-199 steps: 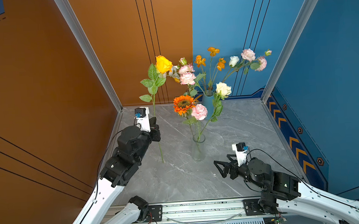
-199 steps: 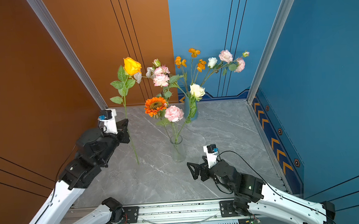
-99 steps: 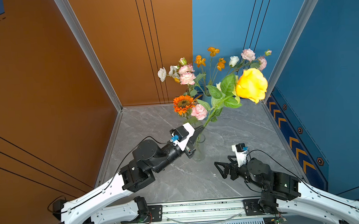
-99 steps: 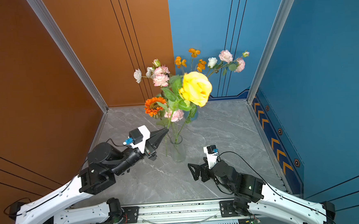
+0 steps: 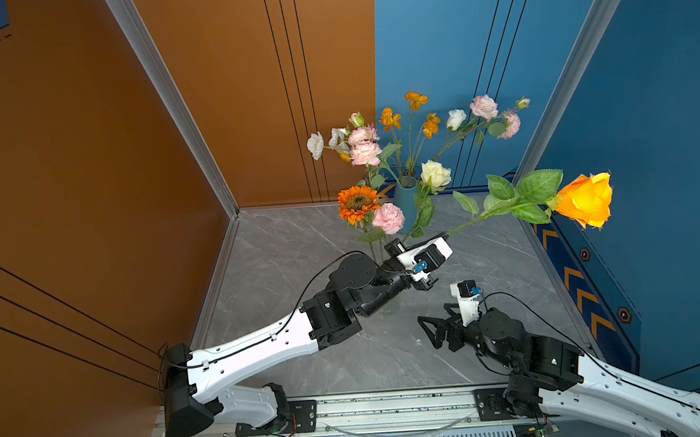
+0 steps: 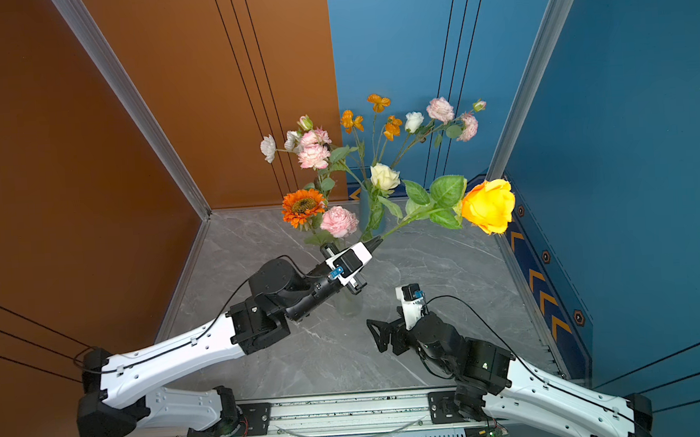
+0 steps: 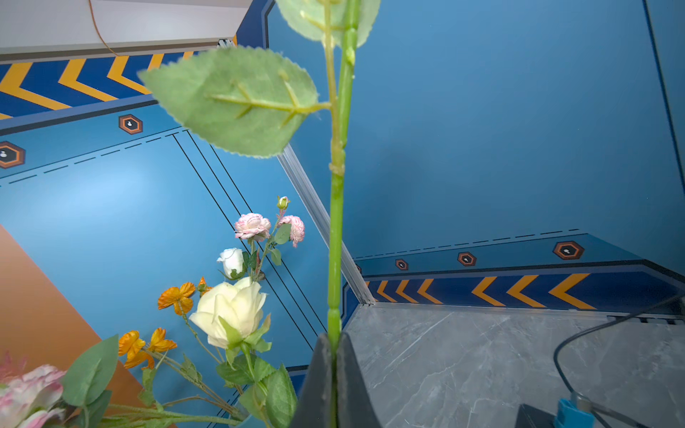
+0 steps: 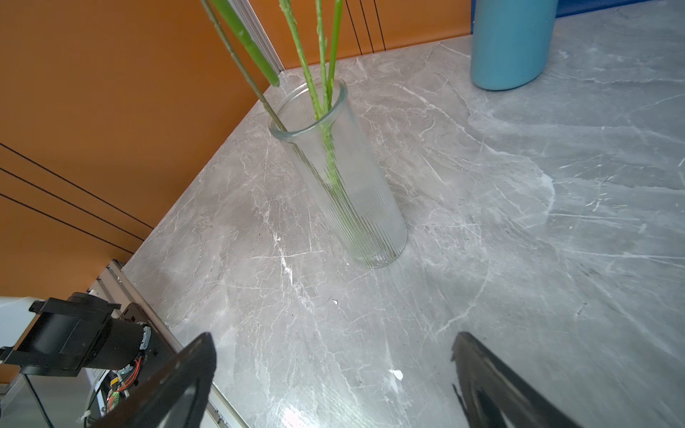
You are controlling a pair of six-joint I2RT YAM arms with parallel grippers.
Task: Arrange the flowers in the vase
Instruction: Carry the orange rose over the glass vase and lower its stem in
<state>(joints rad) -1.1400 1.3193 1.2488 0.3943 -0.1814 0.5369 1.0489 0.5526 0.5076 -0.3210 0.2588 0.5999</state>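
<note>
Left fingers [image 6: 374, 243] clenched on rose [image 5: 584, 201] stem, bloom leaning toward bench [image 5: 285, 273] right edge. Stem end just above vase [image 8: 344, 192] rim, mid-bench, not inside. Tilt rose upright, centre end over mouth, lower past other stems [image 8: 322, 74]. Right fingers [image 8: 185, 381] spread, empty.

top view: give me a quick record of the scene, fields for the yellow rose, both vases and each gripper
yellow rose: off the table, tilted, bloom out to the right
glass vase: upright, several stems in it
blue vase: upright behind the glass vase, holding pink, white and orange flowers
left gripper: fingers shut on the yellow rose's stem
right gripper: open, empty, facing the glass vase
</note>
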